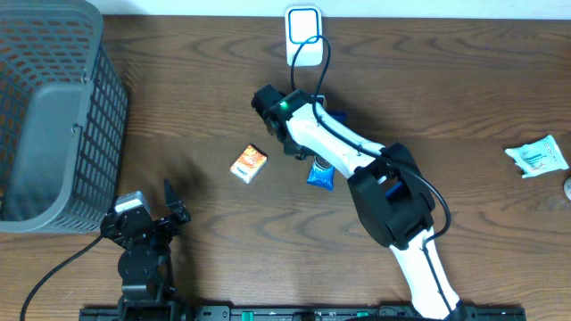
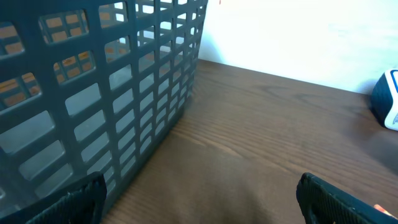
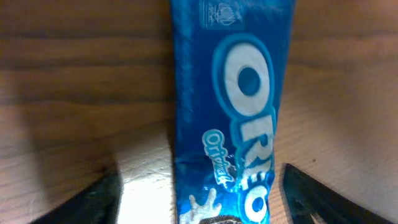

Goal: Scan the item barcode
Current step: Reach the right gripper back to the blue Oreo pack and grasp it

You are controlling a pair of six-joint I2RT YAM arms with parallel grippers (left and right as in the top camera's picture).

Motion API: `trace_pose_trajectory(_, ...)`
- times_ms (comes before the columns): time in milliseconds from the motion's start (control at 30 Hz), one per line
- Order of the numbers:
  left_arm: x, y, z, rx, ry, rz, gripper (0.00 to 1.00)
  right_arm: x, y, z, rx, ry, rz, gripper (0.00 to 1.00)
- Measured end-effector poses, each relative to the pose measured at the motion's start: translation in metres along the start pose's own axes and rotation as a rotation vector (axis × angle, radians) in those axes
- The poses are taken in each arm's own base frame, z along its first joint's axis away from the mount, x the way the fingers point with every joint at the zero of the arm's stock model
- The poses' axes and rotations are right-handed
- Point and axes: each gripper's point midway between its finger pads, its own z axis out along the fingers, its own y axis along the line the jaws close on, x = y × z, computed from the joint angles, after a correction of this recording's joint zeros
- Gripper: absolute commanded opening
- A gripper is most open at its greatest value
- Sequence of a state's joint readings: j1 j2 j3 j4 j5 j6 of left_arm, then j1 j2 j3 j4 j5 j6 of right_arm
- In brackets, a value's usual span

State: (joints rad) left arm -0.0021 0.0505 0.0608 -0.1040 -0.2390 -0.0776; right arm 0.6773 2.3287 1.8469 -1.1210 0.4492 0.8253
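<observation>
A blue Oreo packet [image 3: 233, 112] lies flat on the wooden table, and both its ends show past my right arm in the overhead view. My right gripper [image 3: 202, 193] hangs over it, open. One dark finger stands on each side of the packet, with a gap on both sides. A white scanner [image 1: 304, 36] sits at the table's far edge. My left gripper [image 1: 175, 203] rests near the front left beside the basket, open and with nothing in it [image 2: 199, 196].
A grey mesh basket [image 1: 53, 116] fills the left side and stands close to the left fingers [image 2: 68, 199]. A small orange box [image 1: 249, 164] lies left of the Oreo packet. A white packet [image 1: 538, 156] lies at the far right.
</observation>
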Motion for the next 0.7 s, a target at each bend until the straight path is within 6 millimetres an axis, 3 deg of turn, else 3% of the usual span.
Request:
trace_pose_trajectory(167,0.000,0.000,0.000,0.000,0.000,0.000,0.98,0.007,-0.012,0.009,0.080,0.016,-0.008,0.33)
trace_pose_trajectory(233,0.000,0.000,0.000,0.000,0.000,0.000,0.98,0.009,-0.017,0.013,0.117,0.015,-0.019,0.17)
trace_pose_trajectory(367,0.000,0.000,0.000,0.000,0.000,0.000,0.98,0.011,-0.024,0.021,0.180,0.012,-0.038,0.01)
trace_pose_trajectory(567,0.000,0.000,0.000,0.000,0.000,0.000,0.98,0.011,-0.022,0.020,0.167,0.039,-0.089,0.01)
trace_pose_trajectory(700,0.000,0.000,0.000,0.000,0.000,0.000,0.98,0.014,-0.001,0.009,-0.033,0.179,-0.207,0.01)
